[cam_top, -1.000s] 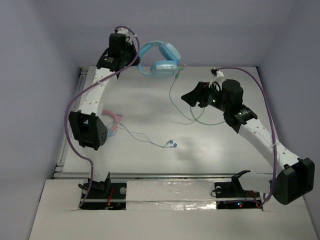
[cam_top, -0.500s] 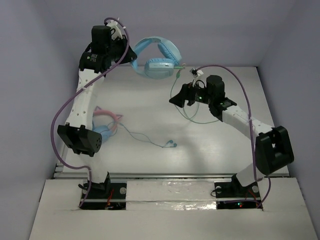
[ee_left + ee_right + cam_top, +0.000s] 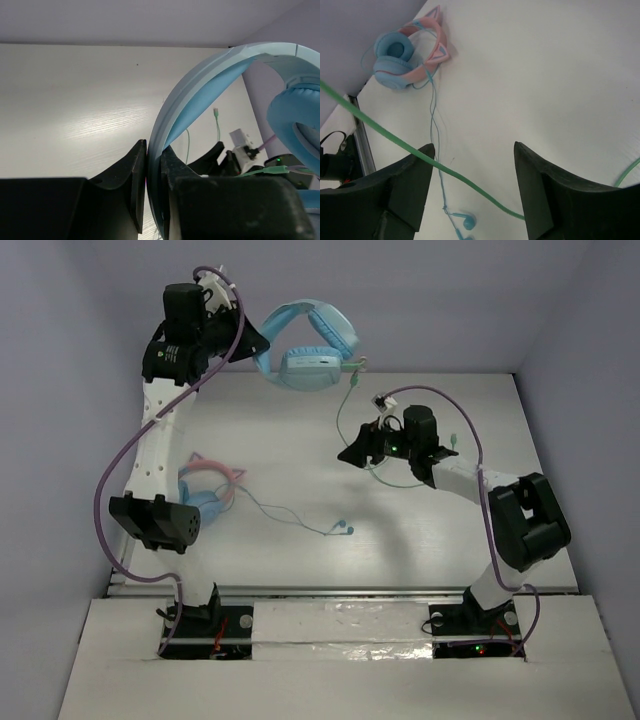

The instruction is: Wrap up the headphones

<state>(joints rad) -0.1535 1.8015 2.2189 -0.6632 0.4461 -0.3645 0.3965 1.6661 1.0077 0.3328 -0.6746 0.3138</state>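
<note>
Blue headphones (image 3: 308, 368) pinched by headband in left jaws, cable (image 3: 470, 184) between spread right jaws

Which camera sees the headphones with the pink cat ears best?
The right wrist camera. There the cat-ear headphones lie in full view on the table, ears, cups and band all showing. In the top view they are small and partly hidden behind the left arm. The left wrist camera does not show them.
</note>
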